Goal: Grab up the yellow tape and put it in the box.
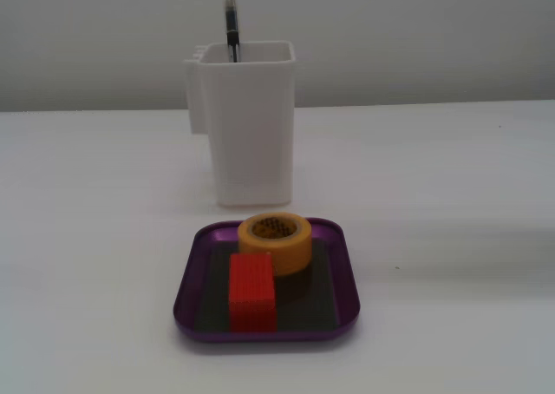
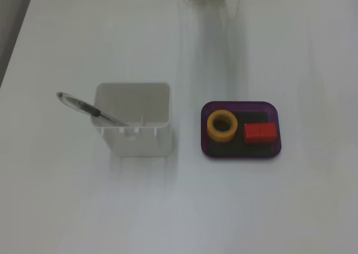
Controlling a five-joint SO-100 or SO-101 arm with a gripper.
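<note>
nearest to me in a fixed view stands the red block [image 1: 252,292], inside the box [image 1: 192,283]. just behind it, touching or almost, the yellow tape [image 1: 276,240] lies flat in the same tray, hole upward. further back is the white container [image 1: 249,125] with a pen [image 1: 231,21]. the gripper just shows at the top edge of the other view, part open and pointing down at a slant; the arm's pose i cannot tell.

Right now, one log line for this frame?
tape: in box, flat | red block: in box beside it | cup: holds pen | jaws: tips just in view at top edge
</note>
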